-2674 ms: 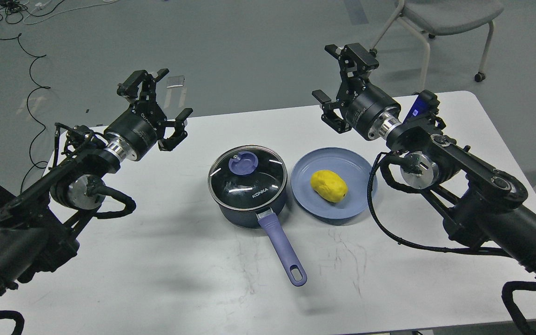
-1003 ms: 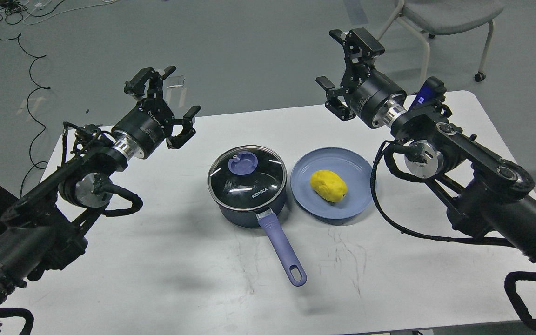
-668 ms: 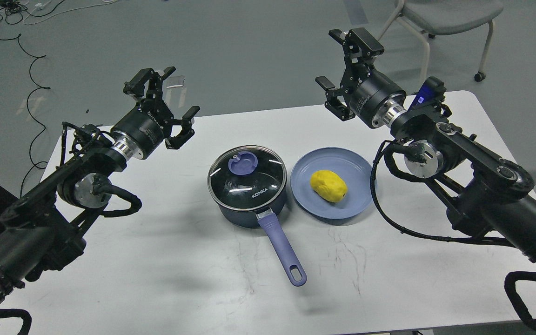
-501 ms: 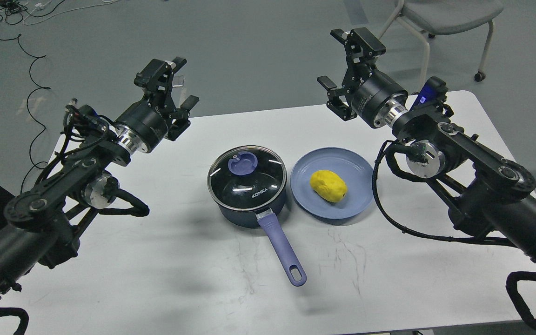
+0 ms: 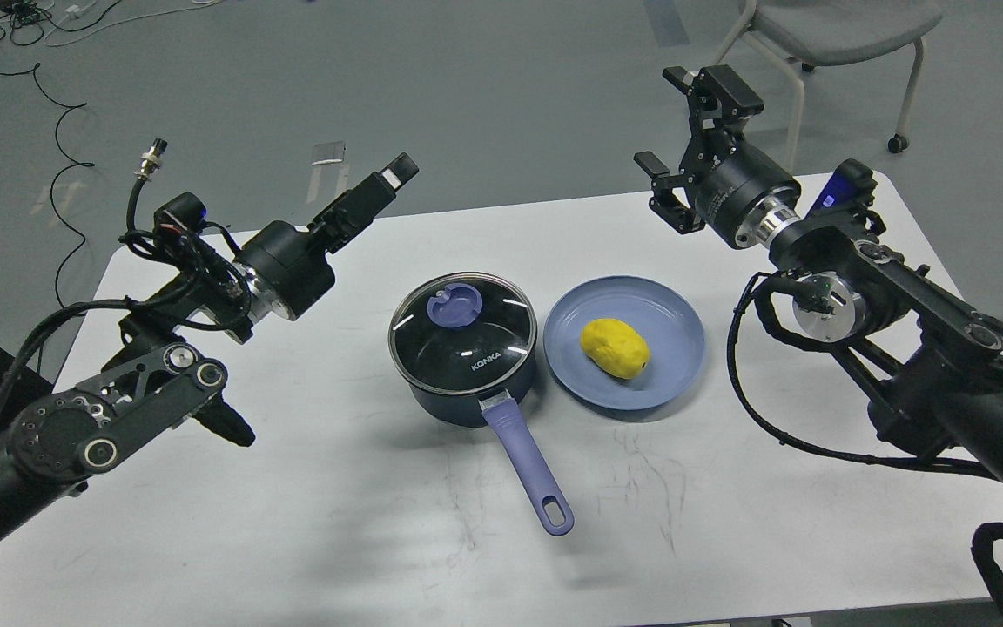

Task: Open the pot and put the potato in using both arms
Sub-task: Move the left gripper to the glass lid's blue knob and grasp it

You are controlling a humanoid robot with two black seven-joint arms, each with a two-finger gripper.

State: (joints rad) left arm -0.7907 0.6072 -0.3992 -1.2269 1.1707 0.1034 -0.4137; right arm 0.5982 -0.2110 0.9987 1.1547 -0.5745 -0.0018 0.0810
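One pot (image 5: 467,366), one potato (image 5: 615,347), one plate (image 5: 680,344).

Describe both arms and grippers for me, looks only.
Both arms are black and jointed, with silver wrist rings and round silver joint caps. Looped black corrugated cables run along each. The left gripper has a small white patch at its tip; the right gripper is a black two-finger frame. A blue-lit module sits behind each wrist.

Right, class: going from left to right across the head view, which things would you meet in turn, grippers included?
Left gripper → pot with its lid on → blue plate holding the potato → right gripper.
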